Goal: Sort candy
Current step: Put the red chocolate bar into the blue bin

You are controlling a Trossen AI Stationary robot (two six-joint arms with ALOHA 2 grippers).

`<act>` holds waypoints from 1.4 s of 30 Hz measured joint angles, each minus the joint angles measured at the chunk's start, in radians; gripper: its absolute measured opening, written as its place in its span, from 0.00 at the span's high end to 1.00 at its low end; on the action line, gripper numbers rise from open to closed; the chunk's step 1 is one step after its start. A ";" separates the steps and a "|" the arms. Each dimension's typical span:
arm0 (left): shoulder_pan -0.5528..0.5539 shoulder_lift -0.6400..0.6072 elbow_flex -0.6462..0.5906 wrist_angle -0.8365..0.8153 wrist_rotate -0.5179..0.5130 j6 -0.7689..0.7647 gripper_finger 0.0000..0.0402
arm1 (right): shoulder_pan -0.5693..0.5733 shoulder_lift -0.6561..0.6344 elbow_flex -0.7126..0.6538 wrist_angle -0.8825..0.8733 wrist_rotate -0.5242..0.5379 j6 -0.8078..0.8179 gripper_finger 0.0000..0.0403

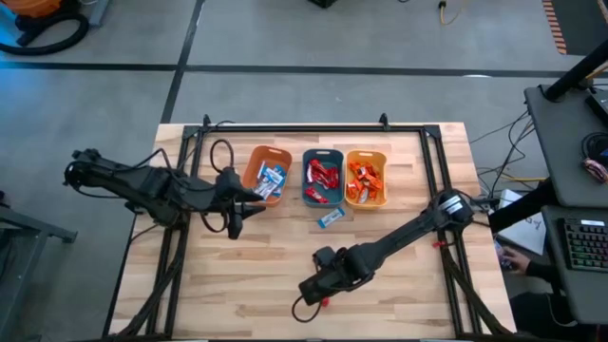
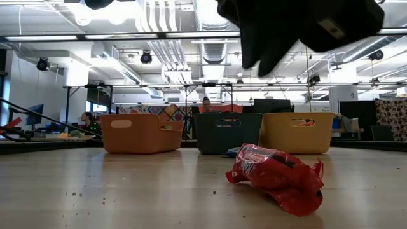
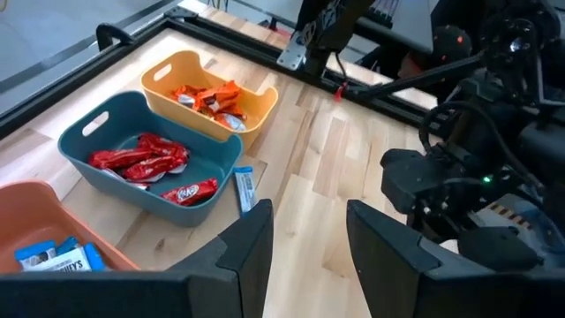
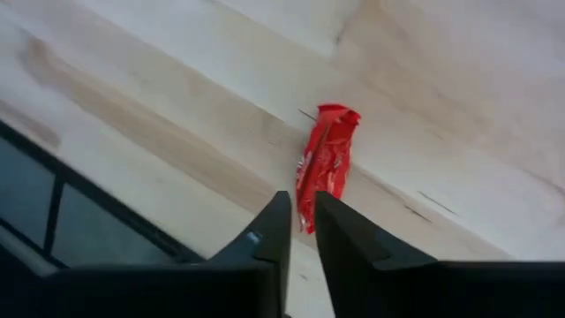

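1. Right gripper point(image 4: 298, 231) hangs just above a red candy point(image 4: 325, 162) on the surface point(image 1: 256, 275), fingers nearly together, nothing clamped.
2. Left gripper point(image 3: 309, 231) sits apart, empty, beside the orange bin point(image 1: 255, 163).
3. Blue candy point(image 1: 331, 218) lies before the teal bin point(image 1: 311, 198).

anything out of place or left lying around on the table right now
Two candies are outside the bins. A blue-and-white candy lies on the wood just in front of the teal bin, which holds red ones. A red candy lies alone near the table's front edge, by the right end effector.
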 joint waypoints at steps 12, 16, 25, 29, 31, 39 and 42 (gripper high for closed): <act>0.000 0.068 0.000 0.004 0.001 -0.019 0.68 | 0.000 0.122 -0.001 0.025 -0.014 0.079 0.57; 0.000 0.078 0.000 0.004 0.001 -0.019 0.68 | 0.000 0.161 -0.001 0.079 -0.037 0.077 0.53; 0.000 0.078 0.000 0.003 0.002 -0.020 0.68 | 0.000 0.178 0.000 0.100 -0.037 0.083 0.76; 0.000 0.080 0.000 0.003 0.002 -0.020 0.68 | 0.000 0.174 0.000 0.099 -0.036 0.054 0.94; 0.000 0.080 0.000 0.003 0.002 -0.020 0.68 | 0.000 0.171 0.000 0.097 -0.037 0.047 0.95; 0.000 0.080 0.000 0.003 0.005 -0.020 0.68 | -0.028 0.053 -0.002 0.082 0.035 -0.028 0.95; 0.000 0.080 0.000 0.003 0.005 -0.020 0.68 | -0.062 -0.022 -0.002 0.045 0.121 -0.085 0.95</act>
